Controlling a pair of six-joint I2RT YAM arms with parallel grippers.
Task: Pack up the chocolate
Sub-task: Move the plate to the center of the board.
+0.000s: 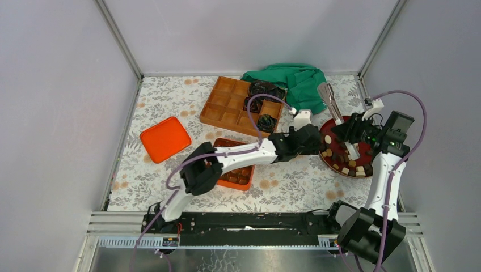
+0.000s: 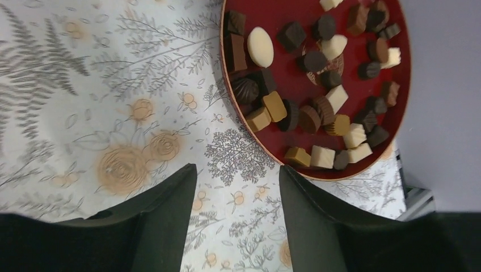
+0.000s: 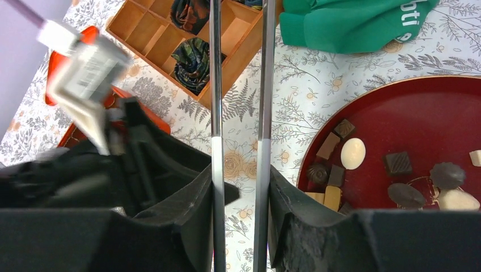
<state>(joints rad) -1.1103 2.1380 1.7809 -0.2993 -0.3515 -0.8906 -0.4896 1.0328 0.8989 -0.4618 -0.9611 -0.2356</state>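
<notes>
**Red plate (image 2: 286, 79) full of chocolate (image 2: 317, 107), tongs clamped**

So the left arm (image 1: 244, 156) reaches across the worktop (image 2: 85, 85) toward 3 o'clock, with the left gripper (image 2: 237, 170) released and empty and the plate at its 1 o'clock. The right gripper (image 3: 241, 175) is clenched on metal tongs (image 3: 215, 85). Only the right wrist cam and the top cam catch the wooden tray (image 3: 142, 28) and green cloth (image 3: 351, 22).

- The left arm (image 1: 238, 160) was built of white links with black joint housings.
- The right arm (image 1: 381, 181) matched it and rose from a black base block (image 1: 363, 229).
- Purple cables (image 1: 418, 113) looped along both arms.
- The left claw (image 2: 238, 175) had two matte black, tapering fingers (image 2: 170, 198).
- The right claw (image 3: 241, 181) had black, rough-edged fingers.
- A white labelled block (image 3: 85, 73) sat at the left wrist.
</notes>
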